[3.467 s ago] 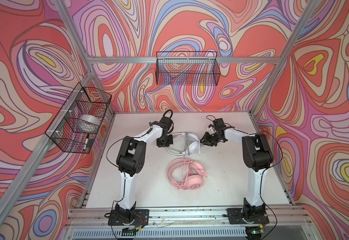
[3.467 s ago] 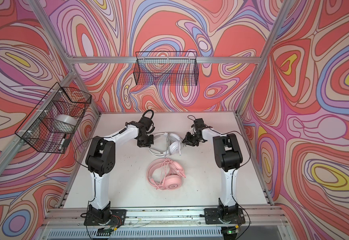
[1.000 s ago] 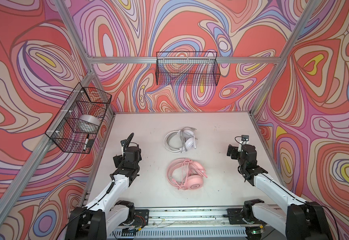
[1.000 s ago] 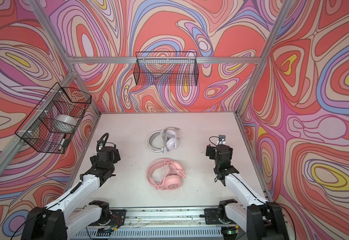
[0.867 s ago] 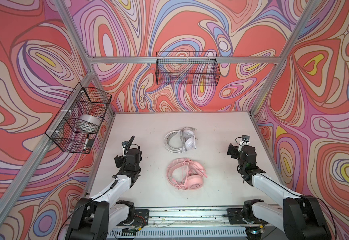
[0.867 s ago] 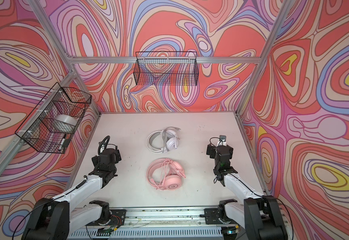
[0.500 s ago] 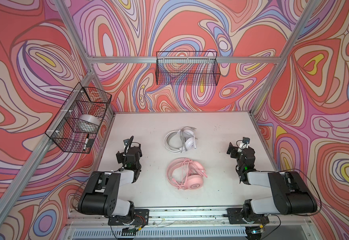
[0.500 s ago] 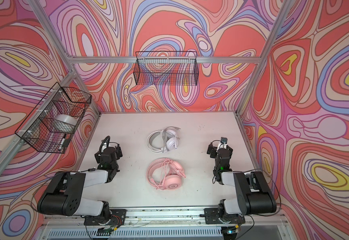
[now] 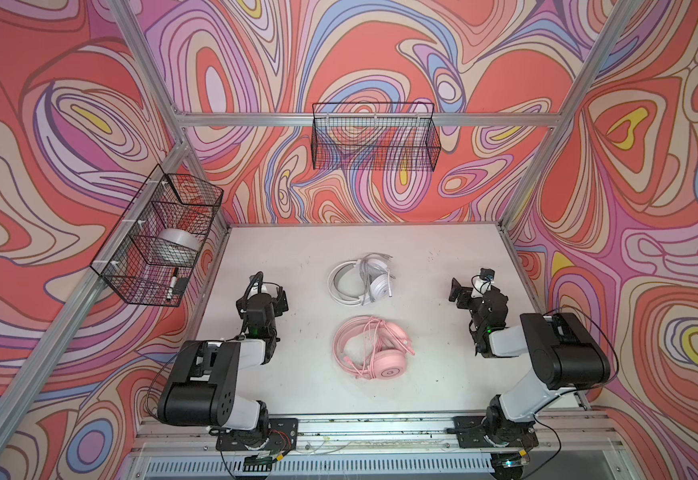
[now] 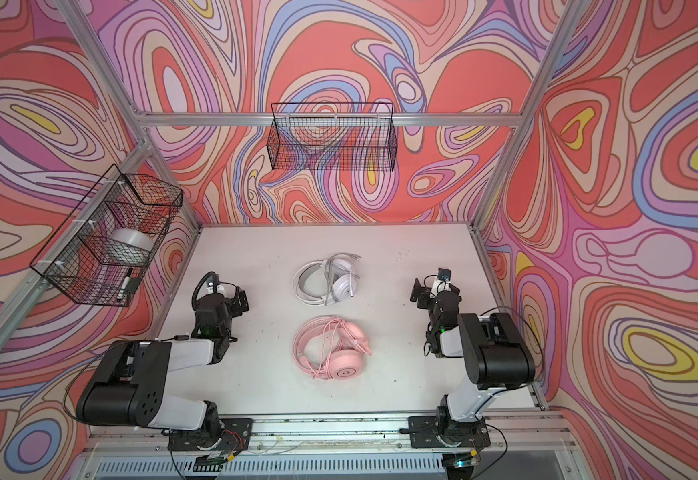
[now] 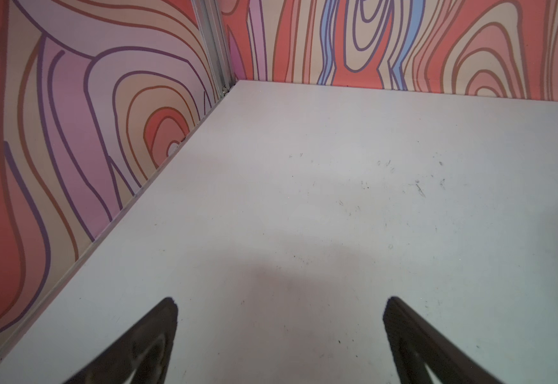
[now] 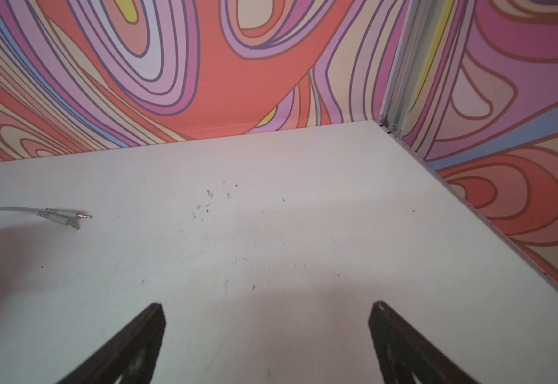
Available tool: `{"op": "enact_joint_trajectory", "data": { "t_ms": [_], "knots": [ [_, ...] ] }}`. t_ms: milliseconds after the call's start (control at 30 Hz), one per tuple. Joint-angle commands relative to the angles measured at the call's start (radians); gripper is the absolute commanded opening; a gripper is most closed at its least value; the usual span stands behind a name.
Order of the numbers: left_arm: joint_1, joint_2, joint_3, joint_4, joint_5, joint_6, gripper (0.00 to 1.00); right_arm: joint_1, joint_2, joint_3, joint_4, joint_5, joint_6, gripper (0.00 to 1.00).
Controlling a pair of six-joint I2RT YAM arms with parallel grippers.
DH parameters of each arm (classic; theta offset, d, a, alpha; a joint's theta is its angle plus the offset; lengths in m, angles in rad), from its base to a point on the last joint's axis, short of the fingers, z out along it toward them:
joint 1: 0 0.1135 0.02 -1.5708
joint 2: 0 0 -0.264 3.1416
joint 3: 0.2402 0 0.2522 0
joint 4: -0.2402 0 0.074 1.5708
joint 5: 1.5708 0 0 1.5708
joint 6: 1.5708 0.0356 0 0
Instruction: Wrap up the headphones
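Note:
The white headphones lie at the table's middle, their grey-white cable bunched across the band. Its plugs lie on the table in the right wrist view. The pink headphones lie just in front of them, with pink cable looped over them. My left gripper hangs open and empty over bare table, well left of both. My right gripper is open and empty too, well to their right.
A black wire basket hangs on the back wall. A second basket on the left wall holds a tape roll and a marker. Both arms are folded low near the front rail. Patterned walls close in three sides.
Both arms have left the white headphones, drawn back to the sides and folded down. Over the last second the grippers kept shifting. Both headphones lie still.

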Motion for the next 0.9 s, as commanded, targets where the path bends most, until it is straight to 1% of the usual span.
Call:
{"op": "enact_joint_trajectory", "data": {
  "t_ms": [0,100,133,167,200,267,333,400,433,467,533,600,667,767,833,867],
  "knots": [
    [0.007,0.009,0.012,0.036,0.037,0.019,1.00,-0.006,0.024,0.040,0.002,-0.085,-0.026,0.98],
    [0.007,0.047,0.018,0.046,0.089,0.035,1.00,-0.006,0.030,0.119,-0.154,-0.088,-0.030,0.98],
    [0.007,0.102,0.005,0.160,0.090,0.054,1.00,-0.007,0.030,0.109,-0.135,-0.079,-0.027,0.98],
    [0.006,0.105,0.010,0.131,0.089,0.052,1.00,-0.007,0.033,0.113,-0.131,-0.069,-0.026,0.98],
    [0.007,0.061,0.033,0.008,0.091,0.029,1.00,-0.006,0.029,0.114,-0.143,-0.069,-0.027,0.98],
    [0.007,0.105,0.010,0.151,0.075,0.048,1.00,-0.006,0.032,0.115,-0.138,-0.067,-0.027,0.98],
    [0.007,0.063,0.038,0.013,0.079,0.026,1.00,-0.006,0.033,0.117,-0.138,-0.064,-0.028,0.98],
    [0.007,0.103,0.013,0.133,0.073,0.046,1.00,-0.006,0.032,0.115,-0.138,-0.063,-0.028,0.99],
    [0.007,0.082,0.030,0.058,0.074,0.034,1.00,-0.006,0.031,0.113,-0.138,-0.062,-0.028,0.99],
    [0.007,0.067,0.034,0.026,0.077,0.027,1.00,-0.006,0.031,0.113,-0.135,-0.063,-0.028,0.98],
    [0.007,0.097,0.012,0.127,0.074,0.043,1.00,-0.006,0.029,0.111,-0.134,-0.062,-0.028,0.98],
    [0.007,0.073,0.031,0.044,0.089,0.037,1.00,-0.006,0.029,0.110,-0.131,-0.063,-0.028,0.98],
    [0.007,0.089,0.016,0.106,0.089,0.044,1.00,-0.006,0.029,0.110,-0.131,-0.063,-0.027,0.98],
    [0.007,0.077,0.026,0.064,0.090,0.038,1.00,-0.007,0.029,0.110,-0.131,-0.063,-0.027,0.98],
    [0.006,0.090,0.017,0.105,0.089,0.046,1.00,-0.006,0.029,0.110,-0.131,-0.063,-0.028,0.99],
    [0.007,0.084,0.020,0.090,0.089,0.041,1.00,-0.007,0.029,0.110,-0.130,-0.063,-0.028,0.98]
  ]
}}
